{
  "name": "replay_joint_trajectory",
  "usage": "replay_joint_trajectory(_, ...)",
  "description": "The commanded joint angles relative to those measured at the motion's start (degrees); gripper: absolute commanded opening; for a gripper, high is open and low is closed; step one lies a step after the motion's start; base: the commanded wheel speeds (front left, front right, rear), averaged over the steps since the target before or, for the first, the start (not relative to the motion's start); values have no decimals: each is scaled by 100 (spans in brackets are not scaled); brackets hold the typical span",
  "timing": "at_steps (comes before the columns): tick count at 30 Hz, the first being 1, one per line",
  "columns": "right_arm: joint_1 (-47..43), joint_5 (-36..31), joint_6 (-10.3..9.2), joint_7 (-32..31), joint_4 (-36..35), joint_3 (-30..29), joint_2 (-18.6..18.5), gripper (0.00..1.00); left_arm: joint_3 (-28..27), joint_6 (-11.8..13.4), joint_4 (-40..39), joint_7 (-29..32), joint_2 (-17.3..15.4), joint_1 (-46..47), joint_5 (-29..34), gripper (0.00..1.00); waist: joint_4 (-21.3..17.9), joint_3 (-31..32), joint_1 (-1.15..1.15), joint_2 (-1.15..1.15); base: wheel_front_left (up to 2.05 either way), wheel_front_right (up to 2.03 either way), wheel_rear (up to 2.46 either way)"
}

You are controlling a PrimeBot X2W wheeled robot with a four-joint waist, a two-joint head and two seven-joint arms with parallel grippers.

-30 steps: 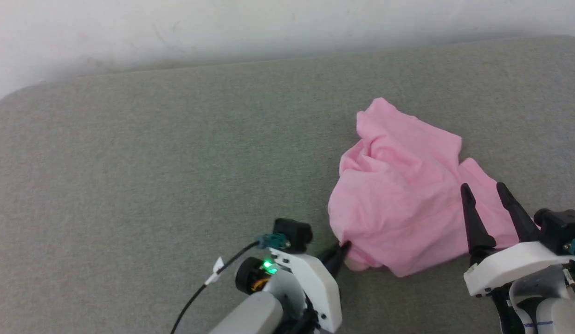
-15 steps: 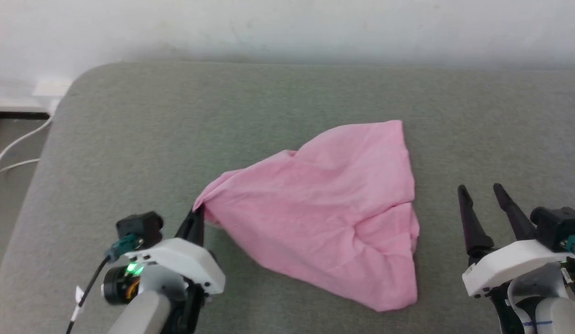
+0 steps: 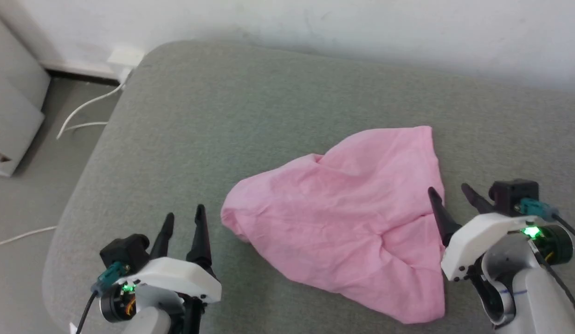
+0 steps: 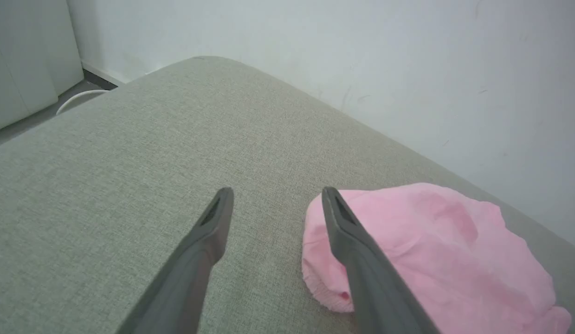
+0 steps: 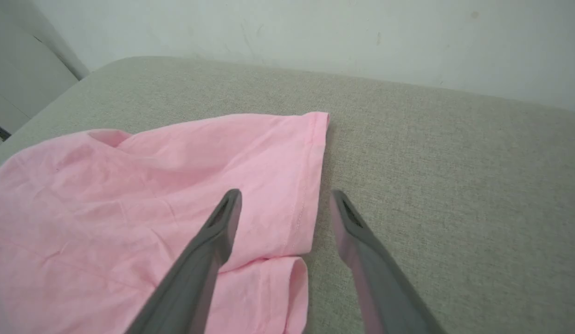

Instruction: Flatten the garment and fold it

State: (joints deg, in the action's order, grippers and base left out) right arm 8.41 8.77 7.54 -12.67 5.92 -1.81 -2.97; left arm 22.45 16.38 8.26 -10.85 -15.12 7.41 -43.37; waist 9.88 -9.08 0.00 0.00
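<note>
The left hand [image 3: 184, 211] has just let go. Half a second ago its fingers were pinched shut on the left corner of the garment [image 3: 343, 222], pulling the pink cloth out to a point. Now they stand well apart and empty, and the corner has dropped into a soft, rounded bunch on the grey upholstered surface [image 3: 222, 116]. A second ago the shorts were a crumpled heap; they now lie spread into a broad, roughly triangular sheet. The spreading pull on that side therefore looks done. The cloth is not yet flat, though: creases cross it, one leg is lapped over at the lower right, and no fold has been started. The head camera has also swung, so part of the shift in the frame is not the cloth's. The garment lies from the centre to the right of the head view. Its released corner is just to the right of the left hand's fingertips and apart from them. The right hand [image 3: 449, 189] is open, as before, and sits at the garment's right edge. In its wrist view the hem runs up between the two fingers, with cloth under one and bare upholstery under the other.
</note>
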Motion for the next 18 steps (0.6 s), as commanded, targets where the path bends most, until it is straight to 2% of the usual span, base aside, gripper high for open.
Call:
replay_joint_trajectory(1, 212, -66, -5, -216, 223, -30, 9, 100, -112, -75, 24, -239, 57, -19, 114, 100, 304, -154, 0, 0, 0, 0, 0)
replay_joint_trajectory(8, 655, -519, -5, -1458, 1068, -268, 9, 100, -711, -319, -215, -411, 556, 37, 884, 100, 564, -319, 0, 0, 0, 0, 0)
replay_joint_trajectory(9, 695, -539, -5, -1599, 1128, -280, 9, 96, -783, -381, -224, -412, 638, 15, 985, 100, 577, -338, 0, 0, 0, 0, 0)
replay_joint_trajectory(10, 728, -538, -5, -1695, 1159, -277, 9, 73, -841, -450, -211, -412, 714, -5, 1065, 100, 583, -351, 0, 0, 0, 0, 0)
replay_joint_trajectory(11, 752, -539, -5, -1755, 1167, -266, 9, 27, -901, -515, -197, -413, 781, -19, 1135, 100, 580, -362, 0, 0, 0, 0, 0)
replay_joint_trajectory(12, 770, -531, -5, -1776, 1152, -246, 9, 6, -955, -577, -179, -413, 837, -33, 1196, 100, 564, -374, 0, 0, 0, 0, 0)
replay_joint_trajectory(13, 785, -512, -5, -1774, 1127, -236, 9, 0, -1001, -633, -152, -413, 885, -45, 1253, 100, 539, -384, 0, 0, 0, 0, 0)
replay_joint_trajectory(18, 706, -583, -5, -1495, 771, -538, 9, 0, -1153, -854, 24, -414, 1040, -49, 1458, 100, 396, -310, 0, 0, 0, 0, 0)
